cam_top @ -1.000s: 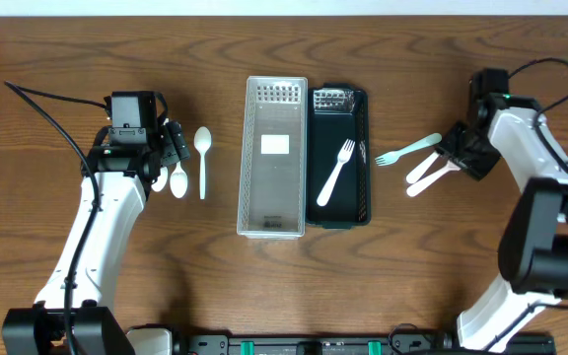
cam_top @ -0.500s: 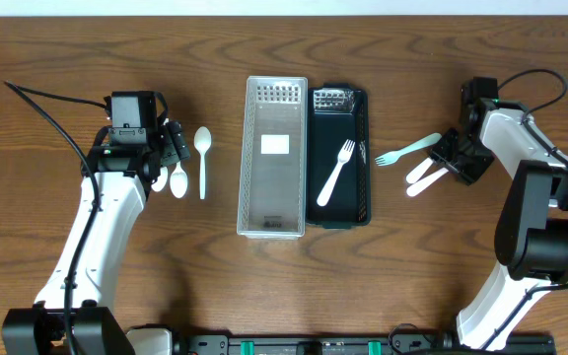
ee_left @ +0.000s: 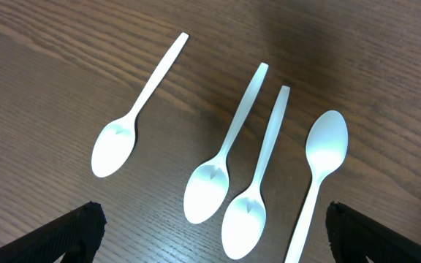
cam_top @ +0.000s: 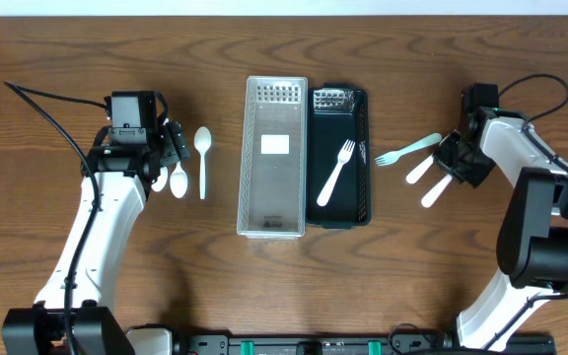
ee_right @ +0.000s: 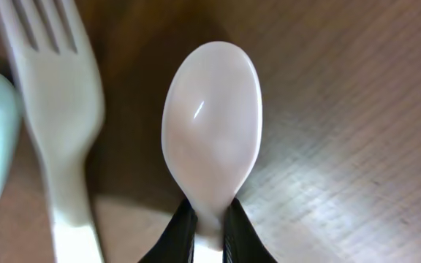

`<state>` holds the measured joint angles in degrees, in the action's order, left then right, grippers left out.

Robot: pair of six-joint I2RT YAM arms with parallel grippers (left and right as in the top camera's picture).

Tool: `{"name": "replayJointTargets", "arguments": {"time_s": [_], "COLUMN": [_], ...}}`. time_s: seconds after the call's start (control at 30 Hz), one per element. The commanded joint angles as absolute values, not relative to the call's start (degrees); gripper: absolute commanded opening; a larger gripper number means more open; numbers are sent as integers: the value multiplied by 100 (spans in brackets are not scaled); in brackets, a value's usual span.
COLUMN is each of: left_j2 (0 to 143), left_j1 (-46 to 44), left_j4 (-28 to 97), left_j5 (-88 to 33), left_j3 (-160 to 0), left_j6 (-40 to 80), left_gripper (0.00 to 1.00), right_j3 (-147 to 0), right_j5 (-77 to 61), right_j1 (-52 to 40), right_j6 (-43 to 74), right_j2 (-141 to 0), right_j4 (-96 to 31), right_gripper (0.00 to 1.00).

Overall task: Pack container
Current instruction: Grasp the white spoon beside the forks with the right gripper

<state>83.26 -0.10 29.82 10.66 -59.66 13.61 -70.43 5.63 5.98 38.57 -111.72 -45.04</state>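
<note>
On the left of the brown counter [cam_top: 87, 69], the left tool [ee_left: 210, 237] hangs with its two black tips wide apart and nothing between them. Under it lie four white spoons [ee_left: 229, 157] side by side on the wood, three bowls pointing toward the tool and one away from it. In the middle sits a clear container [cam_top: 273, 156], long and see-through, with a small white label inside. Touching its right side is a black tray [cam_top: 362, 158], and a white fork [cam_top: 336, 170] lies slanted in the tray. Just to the right of the tray, a pale green fork [cam_top: 407, 151] rests on the counter. Next to it is the right tool [ee_right: 209, 225], pinched tight on the neck of a white spoon [ee_right: 210, 124], so the spoon's bowl sticks out past the tips. Another white fork [ee_right: 61, 109] lies close beside that spoon.
</note>
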Motion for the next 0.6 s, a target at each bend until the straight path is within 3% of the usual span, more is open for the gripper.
{"name": "replayJointTargets", "arguments": {"time_s": [0.0, 0.3, 0.57], "left_j2": [8348, 8348, 8348], "left_j1": [-8, -8, -8], "left_j4": [2998, 2998, 2998], "left_j5": [1072, 1072, 1072], "left_j3": [-6055, -6055, -6055], "left_j6": [1313, 1313, 1313], "left_gripper": [98, 98, 98], "right_j3": [-6914, -7074, -7019], "right_j5": [663, -51, -1], "right_j1": [585, -445, -1894], "right_j6": [3750, 3441, 3363], "right_j2": [-10678, -8392, -8591], "right_j4": [-4692, -4359, -3916], "right_gripper": [1, 1, 1]}}
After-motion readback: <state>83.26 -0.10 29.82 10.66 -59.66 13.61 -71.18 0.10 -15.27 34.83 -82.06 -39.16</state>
